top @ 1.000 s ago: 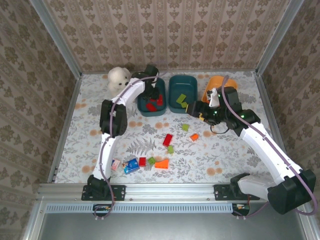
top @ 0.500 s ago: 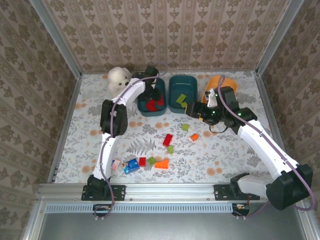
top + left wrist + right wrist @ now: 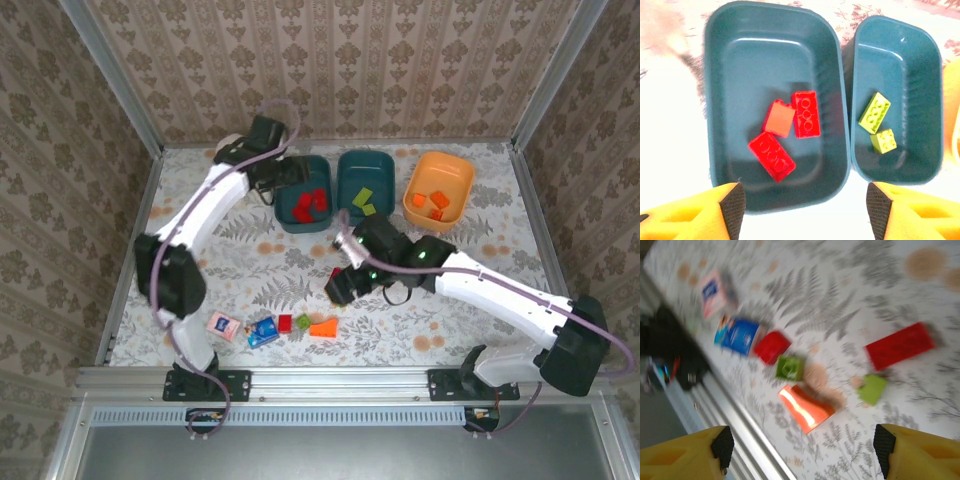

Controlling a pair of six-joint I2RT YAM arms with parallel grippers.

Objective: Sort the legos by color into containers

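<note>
Now the right gripper (image 3: 802, 450) is spread wide; bring it toward the front rail and down, one finger each side of the orange lego (image 3: 806, 409). The left gripper (image 3: 802, 207) is spread too

walls (image 3: 340, 60): beige damask wallpaper | tabletop (image 3: 545, 235): white fern-and-flower print | frame (image 3: 330, 381): aluminium rails | light: even

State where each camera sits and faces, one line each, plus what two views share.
Top external: above and behind the bases, looking down on the table; both arms show.
Left wrist: faces down into the left teal tub of red legos and middle teal tub of green legos; left end effector open below.
Right wrist: faces down at loose legos by the front rail; right end effector open below.
Shared: both teal tubs, top and left wrist.
</note>
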